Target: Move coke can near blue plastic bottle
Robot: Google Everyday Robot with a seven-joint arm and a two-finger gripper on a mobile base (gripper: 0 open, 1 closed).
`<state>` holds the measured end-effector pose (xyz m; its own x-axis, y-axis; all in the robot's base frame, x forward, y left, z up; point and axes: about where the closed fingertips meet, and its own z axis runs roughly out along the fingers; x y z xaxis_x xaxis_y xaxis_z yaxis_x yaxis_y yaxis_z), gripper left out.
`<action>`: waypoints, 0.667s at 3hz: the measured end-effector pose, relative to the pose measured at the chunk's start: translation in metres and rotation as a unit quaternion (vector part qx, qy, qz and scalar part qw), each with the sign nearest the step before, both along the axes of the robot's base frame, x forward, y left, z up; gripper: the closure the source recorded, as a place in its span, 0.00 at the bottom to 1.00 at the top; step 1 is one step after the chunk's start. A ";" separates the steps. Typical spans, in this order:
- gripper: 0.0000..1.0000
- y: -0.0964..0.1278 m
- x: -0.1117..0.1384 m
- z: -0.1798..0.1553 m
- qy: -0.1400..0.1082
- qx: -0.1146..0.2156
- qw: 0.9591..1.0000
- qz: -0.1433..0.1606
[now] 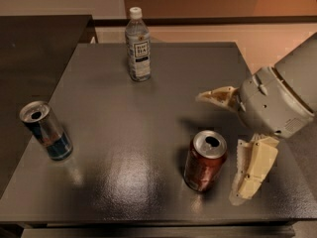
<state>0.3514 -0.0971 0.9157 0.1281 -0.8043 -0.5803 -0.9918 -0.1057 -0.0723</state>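
The coke can [205, 161] stands upright, top up, beside the gripper [233, 133], jaws spread wide

A: On the grey table [148, 108]?
B: Coke can [205, 161] upright near the front right; blue plastic bottle [137, 45] standing far back; blue-and-silver can [46, 131] by the left edge.
A: And the gripper [218, 148]?
B: Low at the right, spread wide, just beside the coke can.
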 end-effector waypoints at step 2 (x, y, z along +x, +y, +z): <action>0.17 0.013 -0.011 -0.008 0.008 0.012 1.000 0.022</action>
<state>0.3399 -0.0842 0.9078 0.1545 -0.7837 -0.6016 -0.9871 -0.1482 -0.0605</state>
